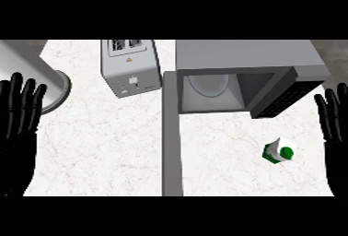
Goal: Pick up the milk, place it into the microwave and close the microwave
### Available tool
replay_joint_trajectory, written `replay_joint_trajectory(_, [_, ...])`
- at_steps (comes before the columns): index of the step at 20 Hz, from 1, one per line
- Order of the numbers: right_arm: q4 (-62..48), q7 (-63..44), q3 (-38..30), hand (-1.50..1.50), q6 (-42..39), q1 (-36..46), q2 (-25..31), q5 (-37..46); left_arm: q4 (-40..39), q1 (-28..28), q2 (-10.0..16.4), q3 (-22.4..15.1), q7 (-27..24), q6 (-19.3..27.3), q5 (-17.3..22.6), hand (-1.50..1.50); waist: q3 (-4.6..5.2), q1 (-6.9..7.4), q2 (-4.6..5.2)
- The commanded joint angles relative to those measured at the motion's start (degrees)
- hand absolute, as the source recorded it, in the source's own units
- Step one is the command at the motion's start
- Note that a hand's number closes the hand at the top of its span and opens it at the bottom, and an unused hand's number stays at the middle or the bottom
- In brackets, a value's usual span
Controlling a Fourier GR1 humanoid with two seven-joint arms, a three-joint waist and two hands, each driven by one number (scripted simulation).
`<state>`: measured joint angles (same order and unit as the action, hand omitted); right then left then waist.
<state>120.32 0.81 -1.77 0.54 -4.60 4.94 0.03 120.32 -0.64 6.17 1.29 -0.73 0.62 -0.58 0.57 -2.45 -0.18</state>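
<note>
The milk (279,151) lies on its side on the white counter (102,152), right of centre and just near of the microwave (245,55), well apart from both hands. The microwave door (172,152) is swung fully open and projects toward the near edge as a long grey strip, leaving the cavity and its turntable (207,85) exposed; the loading step therefore needs no door handling first. The control panel (289,97) sits at the right of the opening, between the cavity and the carton. The left hand (15,152) rests at the left edge, fingers straight and spread, holding nothing. The right hand (338,152) rests at the right edge, likewise straight-fingered and empty. The right hand is the nearer to the carton and shares its side of the door, so it is the likely choice for pickup. The counter between the door and the right edge gives open room for approach. A toaster (130,64) and a round grey vessel (58,90) occupy the far left, beyond the door.
</note>
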Motion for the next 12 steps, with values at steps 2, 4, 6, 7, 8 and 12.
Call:
replay_joint_trajectory(2, [1.4, 2.3, -3.1, -1.5, -2.2, -3.8, 1.3, -1.2, -3.7, -2.7, -1.3, -2.7, -6.2, -3.0, -0.2, -1.5, -0.57, 2.25, 0.14])
replay_joint_trajectory(4, [-2.3, 1.4, -11.3, -1.5, -6.3, 2.7, 6.6, -9.7, -8.1, 7.6, 1.5, 1.4, -1.9, -3.5, 2.6, -1.5, -0.59, 2.03, 0.24])
replay_joint_trajectory(6, [-5.4, 2.8, -9.8, -1.5, -6.1, 4.6, 6.6, -6.9, -6.7, 7.3, 5.8, 5.7, 0.6, -9.5, 10.4, -1.5, -0.58, 2.46, 0.22])
replay_joint_trajectory(7, [-3.2, -2.5, -10.3, -1.5, -6.6, 1.9, 4.1, -15.3, -7.8, 3.9, -0.2, 1.8, 4.2, -3.7, 7.8, -1.5, -0.61, 1.99, 0.18])
replay_joint_trajectory(8, [-6.3, -1.2, -9.8, -1.5, -5.2, 3.4, 3.0, -13.5, -7.4, 1.3, 1.7, 5.3, 0.9, -6.6, 11.3, -1.5, -0.57, 2.74, 0.21])
replay_joint_trajectory(12, [-7.7, -3.1, -10.7, -1.5, -5.3, 5.6, 3.8, -13.9, -5.1, 5.1, 1.8, 5.0, 6.2, -4.9, 10.3, -1.5, -0.58, 2.49, 0.16])
